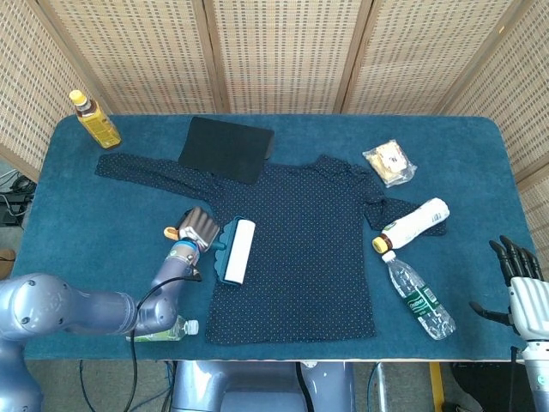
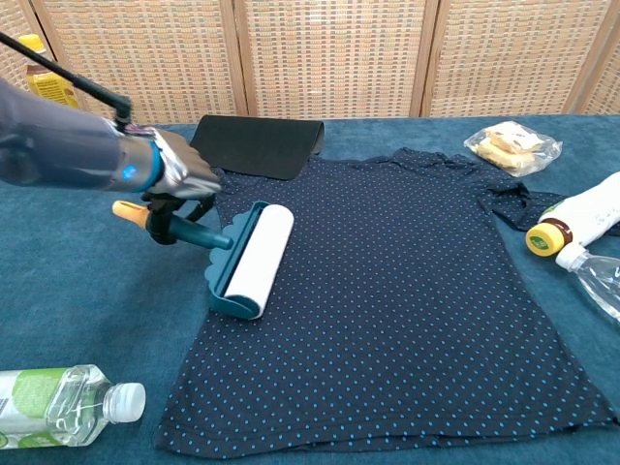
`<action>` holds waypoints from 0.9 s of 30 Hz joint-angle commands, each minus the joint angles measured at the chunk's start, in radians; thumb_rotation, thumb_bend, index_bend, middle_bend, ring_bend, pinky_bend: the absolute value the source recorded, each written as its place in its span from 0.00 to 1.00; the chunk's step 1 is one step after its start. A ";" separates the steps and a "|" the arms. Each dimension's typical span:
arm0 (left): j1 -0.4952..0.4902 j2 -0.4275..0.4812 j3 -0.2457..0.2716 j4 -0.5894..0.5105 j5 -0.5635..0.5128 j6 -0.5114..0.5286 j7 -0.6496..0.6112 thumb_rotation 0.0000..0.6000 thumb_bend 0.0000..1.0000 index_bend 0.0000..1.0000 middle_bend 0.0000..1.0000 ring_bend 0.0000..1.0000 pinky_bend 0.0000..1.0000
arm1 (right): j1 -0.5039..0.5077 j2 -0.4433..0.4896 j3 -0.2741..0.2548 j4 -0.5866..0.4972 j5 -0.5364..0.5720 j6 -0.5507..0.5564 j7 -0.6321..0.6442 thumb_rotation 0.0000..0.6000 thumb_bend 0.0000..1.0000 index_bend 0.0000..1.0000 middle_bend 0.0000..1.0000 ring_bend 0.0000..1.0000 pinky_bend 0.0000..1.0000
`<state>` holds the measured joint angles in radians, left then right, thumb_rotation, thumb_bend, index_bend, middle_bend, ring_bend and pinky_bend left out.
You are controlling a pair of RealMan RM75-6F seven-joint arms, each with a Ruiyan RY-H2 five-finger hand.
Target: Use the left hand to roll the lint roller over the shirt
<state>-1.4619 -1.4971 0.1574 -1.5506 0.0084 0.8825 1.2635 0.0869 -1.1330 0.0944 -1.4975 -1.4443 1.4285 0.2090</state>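
A dark blue dotted shirt lies flat on the blue table. The lint roller, teal frame with a white roll and an orange-tipped handle, rests at the shirt's left edge. My left hand grips its handle, just off the cloth to the left. My right hand hangs over the table's right front corner, fingers apart, holding nothing.
A black folded cloth lies behind the shirt. An orange-drink bottle stands far left. A snack bag, a white bottle and a clear water bottle lie right. Another water bottle lies near the front left.
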 commanded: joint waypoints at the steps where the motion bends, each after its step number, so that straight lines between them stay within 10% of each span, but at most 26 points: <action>1: 0.075 0.079 0.006 -0.040 0.099 0.011 -0.115 1.00 0.75 0.89 0.81 0.67 0.66 | -0.001 -0.001 0.000 -0.002 -0.003 0.003 -0.006 1.00 0.09 0.00 0.00 0.00 0.00; 13: 0.278 0.188 -0.020 -0.019 0.368 0.031 -0.421 1.00 0.69 0.83 0.72 0.62 0.60 | -0.003 -0.009 -0.013 -0.021 -0.030 0.021 -0.050 1.00 0.09 0.00 0.00 0.00 0.00; 19: 0.302 0.187 -0.015 0.014 0.365 -0.009 -0.432 1.00 0.28 0.20 0.18 0.15 0.30 | -0.003 -0.014 -0.014 -0.018 -0.031 0.022 -0.058 1.00 0.09 0.00 0.00 0.00 0.00; 27: 0.337 0.165 -0.042 0.053 0.420 -0.014 -0.486 1.00 0.20 0.00 0.00 0.00 0.00 | -0.001 -0.017 -0.014 -0.013 -0.029 0.019 -0.061 1.00 0.09 0.00 0.00 0.00 0.00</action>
<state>-1.1354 -1.3261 0.1226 -1.5057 0.4121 0.8676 0.7919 0.0858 -1.1499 0.0802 -1.5107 -1.4732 1.4474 0.1485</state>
